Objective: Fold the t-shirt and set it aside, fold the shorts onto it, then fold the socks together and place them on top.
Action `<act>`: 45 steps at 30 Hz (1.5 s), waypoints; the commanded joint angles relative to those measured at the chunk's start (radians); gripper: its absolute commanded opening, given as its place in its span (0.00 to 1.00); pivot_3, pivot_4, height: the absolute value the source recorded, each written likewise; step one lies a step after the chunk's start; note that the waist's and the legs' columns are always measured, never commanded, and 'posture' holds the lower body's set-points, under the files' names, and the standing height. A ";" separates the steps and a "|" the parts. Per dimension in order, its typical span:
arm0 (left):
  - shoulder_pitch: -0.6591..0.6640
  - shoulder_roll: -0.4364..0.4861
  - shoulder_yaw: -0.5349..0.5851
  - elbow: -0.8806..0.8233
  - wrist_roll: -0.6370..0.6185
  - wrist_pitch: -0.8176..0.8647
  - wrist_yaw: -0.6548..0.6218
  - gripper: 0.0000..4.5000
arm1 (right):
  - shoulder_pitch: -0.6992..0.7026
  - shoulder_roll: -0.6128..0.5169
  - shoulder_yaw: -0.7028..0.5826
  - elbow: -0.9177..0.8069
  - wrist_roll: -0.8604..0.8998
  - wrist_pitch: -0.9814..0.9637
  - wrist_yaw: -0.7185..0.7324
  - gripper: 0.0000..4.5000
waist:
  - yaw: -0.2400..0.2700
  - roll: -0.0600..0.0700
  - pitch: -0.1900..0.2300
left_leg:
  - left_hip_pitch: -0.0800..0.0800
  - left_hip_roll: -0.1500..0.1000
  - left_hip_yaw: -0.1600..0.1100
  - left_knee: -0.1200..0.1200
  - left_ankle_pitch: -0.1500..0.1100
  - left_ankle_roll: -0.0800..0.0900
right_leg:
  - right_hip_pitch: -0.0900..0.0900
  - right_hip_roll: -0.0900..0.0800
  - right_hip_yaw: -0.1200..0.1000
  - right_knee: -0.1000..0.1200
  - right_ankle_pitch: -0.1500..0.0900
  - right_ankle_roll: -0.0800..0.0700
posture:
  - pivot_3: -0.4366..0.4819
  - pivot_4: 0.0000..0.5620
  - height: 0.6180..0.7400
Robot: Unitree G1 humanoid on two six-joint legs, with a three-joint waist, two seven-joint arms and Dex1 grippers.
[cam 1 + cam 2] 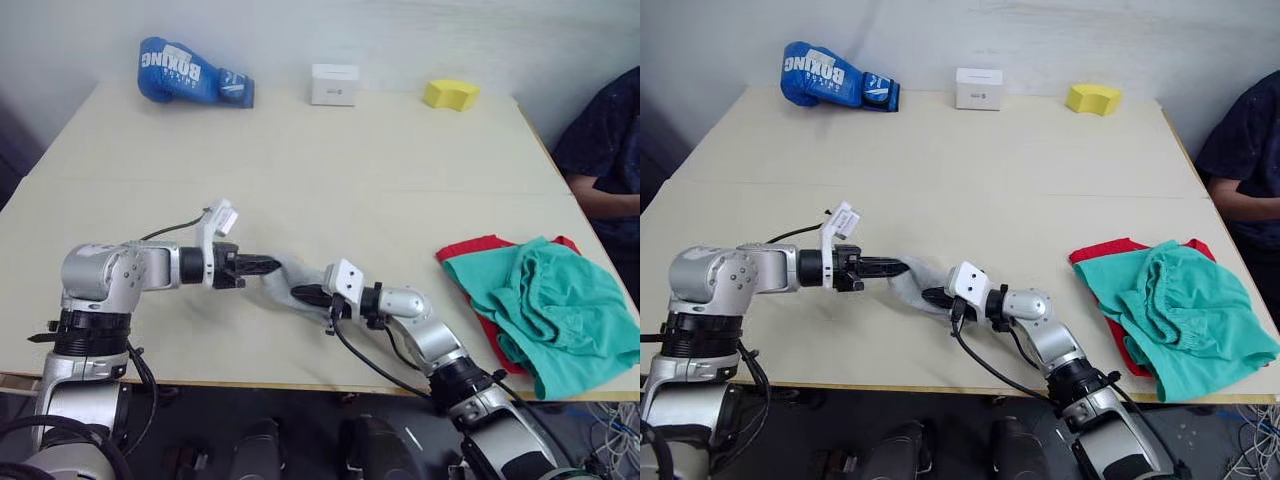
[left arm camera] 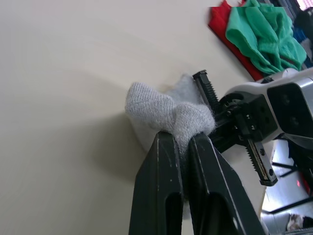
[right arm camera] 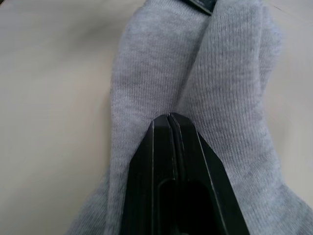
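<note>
While I look down through my left eye view, my left tool (image 1: pixel 262 265) and my right tool (image 1: pixel 305 294) meet near the front edge of the desk (image 1: pixel 300 160), each clenched on the socks (image 1: pixel 283 278), a small grey bundle stretched between them. Taking the socks as my landmark, the shorts (image 1: pixel 545 310) lie well apart to the right, crumpled on top of the t-shirt (image 1: pixel 472 248), whose red edge shows beneath them near the desk's right border. Far behind the socks, along the back edge, sit a blue boxing glove (image 1: pixel 190 72), a white box (image 1: pixel 334 84) and a yellow block (image 1: pixel 450 94). A person (image 1: pixel 605 150) in dark clothing sits beyond the shorts, at the right side.

My right eye view tells the same layout: socks pinched between both tools, garments piled off to the right.

From my left wrist view, my two black fingers (image 2: pixel 161 186) squeeze a bunched knob of grey knit, and my right tool grips the far side of the socks just beyond. The shorts and t-shirt show in the distance past it.

From my right wrist view, my fingers (image 3: pixel 171 161) are pressed tight together on the sock cloth, which folds into two ribbed lobes beyond the tips, held up off the desk.
</note>
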 commanded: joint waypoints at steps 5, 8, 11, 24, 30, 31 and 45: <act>-0.092 -0.049 -0.092 -0.074 -0.025 -0.018 -0.058 0.01 | 0.064 -0.029 -0.002 0.002 -0.031 0.047 -0.043 0.00 | 0.003 0.000 0.000 | 0.000 0.000 0.000 0.000 0.000 0.000 | 0.001 0.000 0.000 -0.001 0.000 0.000 | 0.48 0.27 1.00; -0.119 -0.118 -0.128 -0.025 0.004 -0.057 -0.052 0.01 | 0.077 -0.025 -0.006 -0.001 -0.040 0.050 -0.081 0.00 | 0.004 0.000 0.000 | 0.000 -0.001 -0.001 0.000 0.000 0.000 | 0.001 0.000 0.000 -0.001 0.000 0.000 | 0.48 0.27 1.00; -0.122 -0.140 -0.198 0.005 0.036 -0.100 -0.095 0.01 | 0.096 -0.029 -0.004 -0.029 -0.043 0.064 -0.100 0.00 | 0.002 0.000 0.000 | 0.001 -0.001 -0.001 0.000 0.002 0.003 | 0.002 0.000 0.000 -0.001 0.000 0.000 | 0.48 0.27 1.00; -0.071 -0.223 -0.354 0.166 0.220 -0.418 -0.214 0.01 | 0.285 -0.084 -0.019 -0.393 0.019 0.298 -0.121 0.00 | 0.005 0.000 -0.001 | 0.001 -0.001 -0.002 0.000 0.000 0.004 | 0.005 -0.001 -0.001 -0.005 0.000 0.000 | 0.48 0.27 1.00; -0.037 -0.231 -0.357 0.165 0.258 -0.550 -0.279 0.31 | 0.401 -0.211 -0.122 -0.605 0.125 0.406 -0.093 0.00 | 0.006 0.000 0.000 | 0.000 -0.001 -0.003 0.000 -0.003 0.009 | 0.004 -0.001 -0.002 -0.006 0.000 0.000 | 0.48 0.27 1.00; -0.033 -0.228 -0.360 0.166 0.266 -0.572 -0.296 0.37 | 0.416 -0.228 -0.142 -0.626 0.143 0.416 -0.092 0.00 | 0.007 0.000 0.000 | 0.000 -0.001 -0.003 0.000 -0.003 0.010 | 0.004 -0.001 -0.002 -0.006 0.000 0.000 | 0.48 0.27 1.00; 0.009 -0.221 -0.136 0.110 0.130 -0.748 -0.456 0.90 | 0.456 -0.348 -0.386 -0.701 0.336 0.428 -0.066 0.00 | 0.004 0.002 0.001 | -0.003 0.000 -0.003 0.000 -0.002 0.014 | 0.002 0.000 -0.003 -0.006 0.000 0.000 | 0.48 0.27 1.00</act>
